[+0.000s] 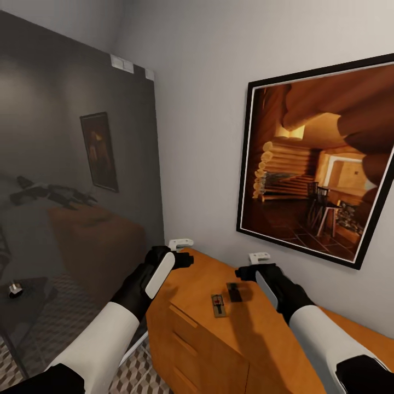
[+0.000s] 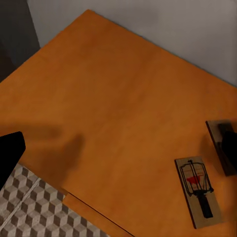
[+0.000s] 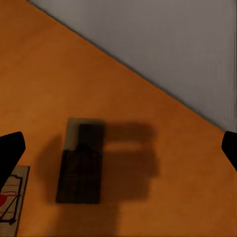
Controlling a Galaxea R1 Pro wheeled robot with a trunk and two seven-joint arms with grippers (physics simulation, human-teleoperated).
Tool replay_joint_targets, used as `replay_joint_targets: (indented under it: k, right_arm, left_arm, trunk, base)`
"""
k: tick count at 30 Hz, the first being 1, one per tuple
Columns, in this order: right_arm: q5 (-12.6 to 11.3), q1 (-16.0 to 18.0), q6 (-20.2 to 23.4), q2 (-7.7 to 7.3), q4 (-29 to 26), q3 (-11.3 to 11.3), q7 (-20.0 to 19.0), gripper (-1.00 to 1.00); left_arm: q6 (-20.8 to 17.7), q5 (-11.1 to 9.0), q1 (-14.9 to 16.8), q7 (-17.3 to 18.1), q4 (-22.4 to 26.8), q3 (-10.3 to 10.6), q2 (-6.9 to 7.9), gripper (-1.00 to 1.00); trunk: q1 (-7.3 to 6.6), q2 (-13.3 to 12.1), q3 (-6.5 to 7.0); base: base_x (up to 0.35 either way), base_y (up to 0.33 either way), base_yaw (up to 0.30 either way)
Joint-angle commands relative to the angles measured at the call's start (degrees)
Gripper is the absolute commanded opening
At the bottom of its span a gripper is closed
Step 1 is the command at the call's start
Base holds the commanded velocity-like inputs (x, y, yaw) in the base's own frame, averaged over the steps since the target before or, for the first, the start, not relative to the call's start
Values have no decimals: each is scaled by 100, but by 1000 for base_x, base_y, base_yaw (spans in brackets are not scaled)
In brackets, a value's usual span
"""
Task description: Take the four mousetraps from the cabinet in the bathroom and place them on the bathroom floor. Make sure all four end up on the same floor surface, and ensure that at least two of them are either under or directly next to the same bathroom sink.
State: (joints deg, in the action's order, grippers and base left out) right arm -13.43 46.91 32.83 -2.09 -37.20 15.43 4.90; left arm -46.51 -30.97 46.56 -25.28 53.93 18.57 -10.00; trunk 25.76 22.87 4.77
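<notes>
Two mousetraps lie side by side on top of the cabinet. The right pincer hangs spread wide over the shaded trap; the left pincer waits nearby, grip unclear. Picking is just starting, so next the right one should go down and squeeze that trap.

Head camera high, facing the wall.
Both wrist cameras look down close on the cabinet top; all views share its mousetraps.
</notes>
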Motion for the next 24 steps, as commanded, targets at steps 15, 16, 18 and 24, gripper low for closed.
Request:
replay_joint_targets:
  k: [15, 16, 18, 24]
  right_arm:
    - [-72, 2, 21, -2, -6, -324, 27, 100]
    - [-72, 2, 21, -2, -6, -325, 27, 100]
    - [-72, 2, 21, -2, -6, -327, 27, 100]
    - [-72, 2, 21, -2, -6, -327, 28, 100]
  left_arm:
    - [-7, -50, 2, -62, -4, 7, 0, 100]
    - [-7, -50, 2, -62, -4, 7, 0, 100]
    - [-7, -50, 2, -63, -5, 7, 0, 100]
    - [-7, -50, 2, -64, -5, 7, 0, 100]
  trunk:
    - [3, 5, -3]
    - [3, 5, -3]
    - [3, 5, -3]
    - [3, 5, -3]
  base:
    - [0, 9, 0]
    - [0, 119, 0]
    - [0, 162, 0]
    - [0, 142, 0]
